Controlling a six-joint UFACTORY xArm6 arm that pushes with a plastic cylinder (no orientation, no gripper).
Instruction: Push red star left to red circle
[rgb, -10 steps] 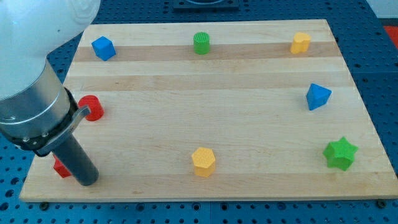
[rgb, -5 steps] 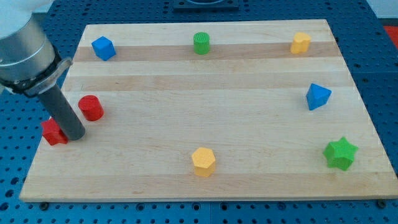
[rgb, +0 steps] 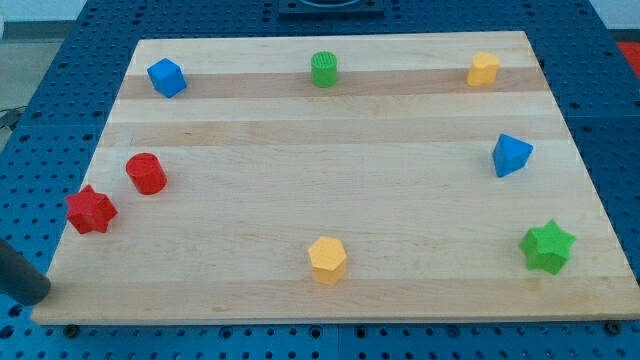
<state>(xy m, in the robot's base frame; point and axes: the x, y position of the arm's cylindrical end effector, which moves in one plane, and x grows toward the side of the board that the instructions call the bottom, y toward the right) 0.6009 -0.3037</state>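
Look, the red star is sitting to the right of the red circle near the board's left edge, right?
Not quite. In the camera view the red star sits to the left of the red circle, a little lower, near the board's left edge.

bright, even light | soft short shadows | sharp focus | no glare

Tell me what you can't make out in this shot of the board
- My tip: the rod is cut off by the view's left edge, so the arm above is unseen.
- Red star and red circle: apart, the star lower-left.
- Whether the tip touches the board: cannot tell.
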